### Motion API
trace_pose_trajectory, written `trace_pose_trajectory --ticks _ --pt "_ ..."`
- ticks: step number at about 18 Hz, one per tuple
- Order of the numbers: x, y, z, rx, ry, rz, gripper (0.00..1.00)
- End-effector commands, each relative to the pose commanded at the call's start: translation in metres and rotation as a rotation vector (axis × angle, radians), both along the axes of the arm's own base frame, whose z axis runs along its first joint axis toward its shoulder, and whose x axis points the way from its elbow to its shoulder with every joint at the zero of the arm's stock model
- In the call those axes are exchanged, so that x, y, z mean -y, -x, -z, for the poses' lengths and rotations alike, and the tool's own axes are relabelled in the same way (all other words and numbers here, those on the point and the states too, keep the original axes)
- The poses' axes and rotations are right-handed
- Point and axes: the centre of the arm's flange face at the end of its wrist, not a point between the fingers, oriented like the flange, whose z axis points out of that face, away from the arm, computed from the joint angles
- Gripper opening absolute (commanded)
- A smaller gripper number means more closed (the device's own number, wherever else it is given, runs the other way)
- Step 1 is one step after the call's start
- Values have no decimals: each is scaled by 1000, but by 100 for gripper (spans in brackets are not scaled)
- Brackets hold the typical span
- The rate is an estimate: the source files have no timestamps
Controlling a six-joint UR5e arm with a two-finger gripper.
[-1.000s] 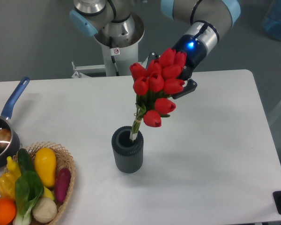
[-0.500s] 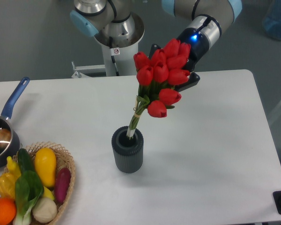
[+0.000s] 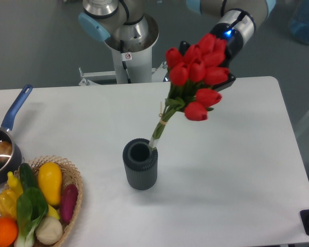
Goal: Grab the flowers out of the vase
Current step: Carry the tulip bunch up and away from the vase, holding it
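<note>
The gripper is largely hidden behind the flowers and grasps the bunch at the heads. The bunch is tilted up and to the right, its stem ends at the right rim of the vase; whether they are inside the mouth cannot be told. The vase stands upright on the table.

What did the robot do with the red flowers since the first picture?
The gripper lifted the flowers up and to the right. Their stems, which stood inside the vase before, now have their tips about level with its rim at the right edge. The gripper's hold is hidden behind the blooms. The vase, the saucepan and the basket of vegetables stayed put.
</note>
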Motion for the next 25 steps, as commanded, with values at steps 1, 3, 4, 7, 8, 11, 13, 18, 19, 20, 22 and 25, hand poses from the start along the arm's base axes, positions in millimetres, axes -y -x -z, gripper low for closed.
trace_pose_trajectory --ticks 1,3,4,7,8,11,13,18,19,20,22,25 --pt "3 3 -4 -1 3 -9 40" --pt "10 9 -7 2 6 -26 40" --pt "12 11 -8 0 7 -31 40" --pt "22 19 -12 -29 41 -62 40" --pt "24 22 -15 -50 66 -75 40" --pt "26 27 -19 -100 156 -107 40" --pt "28 30 -20 -136 239 -137 40" --pt "28 34 -17 -243 311 -142 50" --pt "28 35 -14 -255 326 -142 50" --pt "26 33 -13 -260 341 -140 47" --pt "25 34 -10 -261 359 -142 38" --pt "25 35 -8 -275 383 -143 38"
